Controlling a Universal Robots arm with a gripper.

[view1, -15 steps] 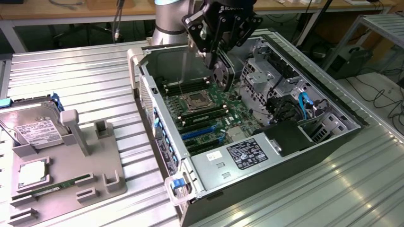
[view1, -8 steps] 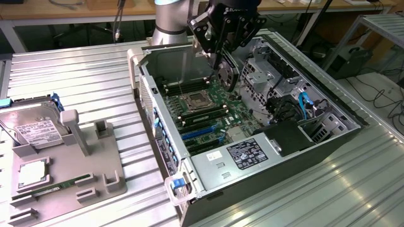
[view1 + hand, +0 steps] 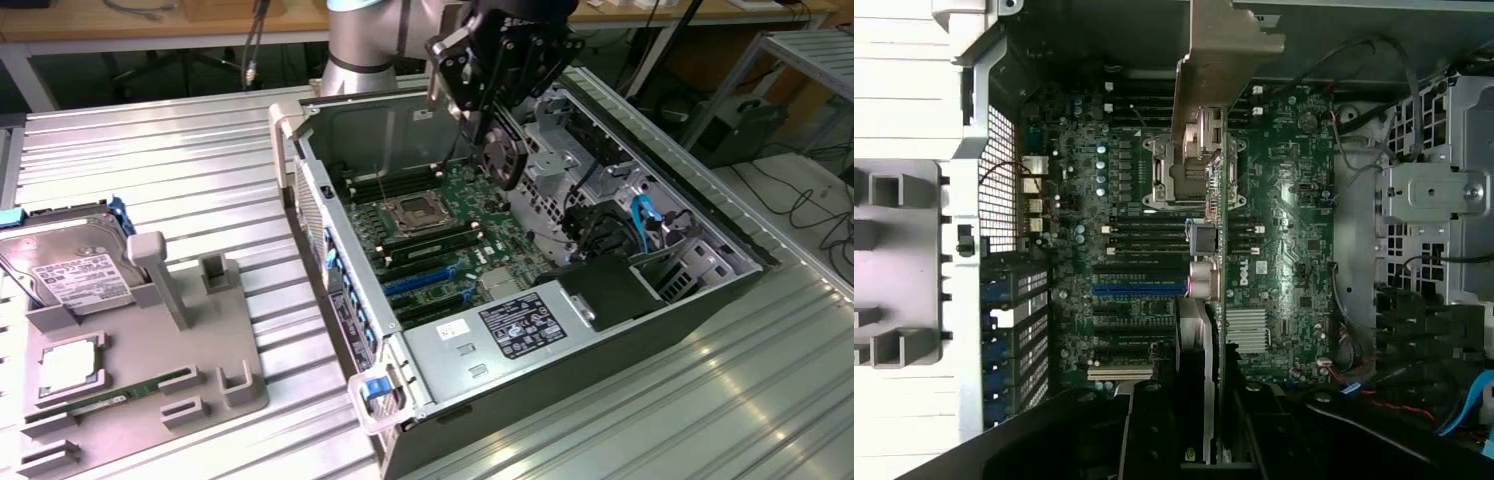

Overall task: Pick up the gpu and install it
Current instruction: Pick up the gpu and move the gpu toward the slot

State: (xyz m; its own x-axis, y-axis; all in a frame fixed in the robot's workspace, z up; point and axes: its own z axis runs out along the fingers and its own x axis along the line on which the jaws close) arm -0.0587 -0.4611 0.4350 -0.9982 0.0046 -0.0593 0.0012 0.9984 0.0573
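The gpu (image 3: 505,155) hangs on edge above the open computer case (image 3: 350,330), its round fan facing the exterior view's front left, and my gripper (image 3: 501,105) is shut on its top edge. It is held over the motherboard (image 3: 454,250), clear of it and not touching. In the wrist view the gpu (image 3: 1206,330) appears edge-on as a thin strip between my fingers (image 3: 1151,430), with its silvery end bracket (image 3: 1222,50) at the far end. Below it lie the motherboard (image 3: 1284,230) and the blue expansion slot (image 3: 1139,289).
A grey fixture (image 3: 160,340) at the exterior view's left holds a hard drive (image 3: 70,270), a green memory stick (image 3: 127,390) and a square chip (image 3: 67,370). Inside the case are the CPU socket (image 3: 414,212), a labelled power supply (image 3: 527,325) and cables (image 3: 641,225).
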